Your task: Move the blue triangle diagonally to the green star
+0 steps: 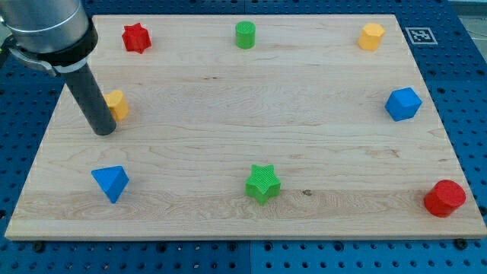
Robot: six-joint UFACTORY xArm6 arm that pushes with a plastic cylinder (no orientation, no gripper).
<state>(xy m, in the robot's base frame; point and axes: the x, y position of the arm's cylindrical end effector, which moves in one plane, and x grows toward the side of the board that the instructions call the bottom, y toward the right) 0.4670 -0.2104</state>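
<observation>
The blue triangle (111, 182) lies near the view's bottom left of the wooden board. The green star (263, 183) lies at the bottom middle, well to the triangle's right. My tip (104, 131) rests on the board above the blue triangle, apart from it. The rod stands just left of a yellow block (117, 104) and hides part of it.
A red star (136, 37) sits at the top left, a green cylinder (245, 34) at the top middle, a yellow hexagon block (372, 36) at the top right. A blue cube (402, 104) lies at the right, a red block (444, 198) at the bottom right. The board (228, 114) ends at blue pegboard.
</observation>
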